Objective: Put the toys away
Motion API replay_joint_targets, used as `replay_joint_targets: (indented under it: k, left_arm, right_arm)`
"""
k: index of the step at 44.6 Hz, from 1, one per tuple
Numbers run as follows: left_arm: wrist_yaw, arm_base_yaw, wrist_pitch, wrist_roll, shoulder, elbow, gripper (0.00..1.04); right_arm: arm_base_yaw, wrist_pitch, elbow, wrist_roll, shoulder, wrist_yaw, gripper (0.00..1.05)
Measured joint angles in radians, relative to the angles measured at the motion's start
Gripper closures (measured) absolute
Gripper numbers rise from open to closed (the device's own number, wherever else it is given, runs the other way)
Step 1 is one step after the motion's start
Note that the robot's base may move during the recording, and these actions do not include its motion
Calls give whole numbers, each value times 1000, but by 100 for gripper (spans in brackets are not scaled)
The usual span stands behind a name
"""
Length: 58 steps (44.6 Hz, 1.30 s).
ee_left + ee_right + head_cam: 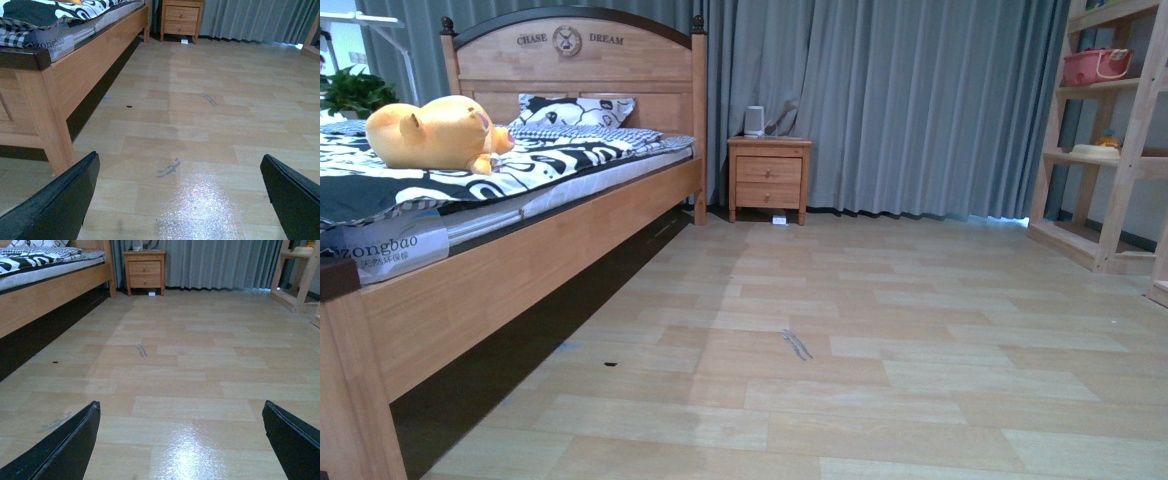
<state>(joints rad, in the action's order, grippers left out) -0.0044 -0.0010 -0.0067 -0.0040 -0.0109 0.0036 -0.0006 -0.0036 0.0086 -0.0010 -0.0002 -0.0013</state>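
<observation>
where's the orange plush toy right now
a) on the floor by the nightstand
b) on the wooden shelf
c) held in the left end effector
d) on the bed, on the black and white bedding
D: in the front view the orange plush toy lies on the bed, atop its black and white bedding; the left end effector and right end effector are open and empty.

Wooden bed (pixel 550 240), black-and-white bedding (pixel 555 155), orange-yellow plush toy (pixel 435 133) on top, patterned pillow (pixel 575 110) by the headboard (pixel 570 65).
</observation>
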Motion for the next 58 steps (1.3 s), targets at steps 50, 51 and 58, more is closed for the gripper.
replay_joint_targets:
  k: [50, 51, 58]
  left_arm:
    - [0, 0, 0, 0, -2, 0, 6]
    - [-2, 0, 0, 0, -2, 0, 6]
    - [1, 0, 0, 0, -3, 2, 6]
  right_arm:
    - [0, 0, 0, 0, 1, 0, 6]
    - [0, 0, 0, 0, 0, -1, 6]
    - [0, 0, 0, 0, 0, -2, 6]
